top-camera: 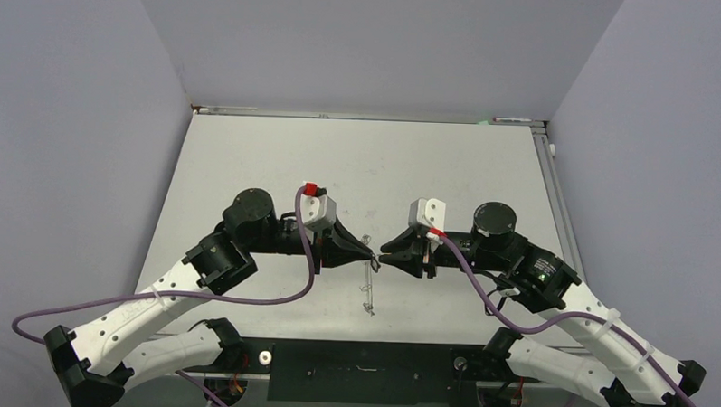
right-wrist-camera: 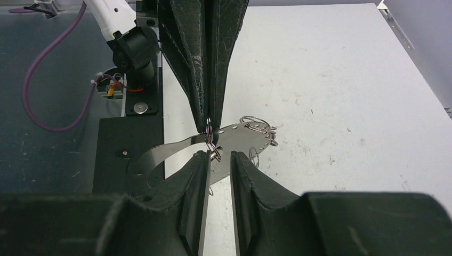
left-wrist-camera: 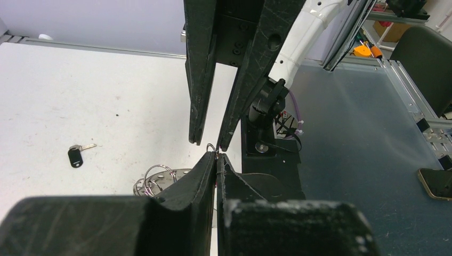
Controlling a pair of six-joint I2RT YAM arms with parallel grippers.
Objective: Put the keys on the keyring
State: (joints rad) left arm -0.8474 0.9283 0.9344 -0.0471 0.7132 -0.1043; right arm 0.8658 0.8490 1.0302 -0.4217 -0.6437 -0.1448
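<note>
my left gripper is clenched on the large thin grey metal keyring at mid-table. my right gripper is spread just beside it. 1 tiny black-headed key lies apart on the white table.

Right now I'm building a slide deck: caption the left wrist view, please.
Left gripper shut on the keyring, open right gripper facing it, one key lying apart on the table.

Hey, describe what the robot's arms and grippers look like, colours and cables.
The left arm and right arm have white lower links, black joints and a purple cable each. The left gripper and right gripper are black, with scuffed, wedge-shaped fingers. A grey camera block with a red tag tops each wrist.
</note>
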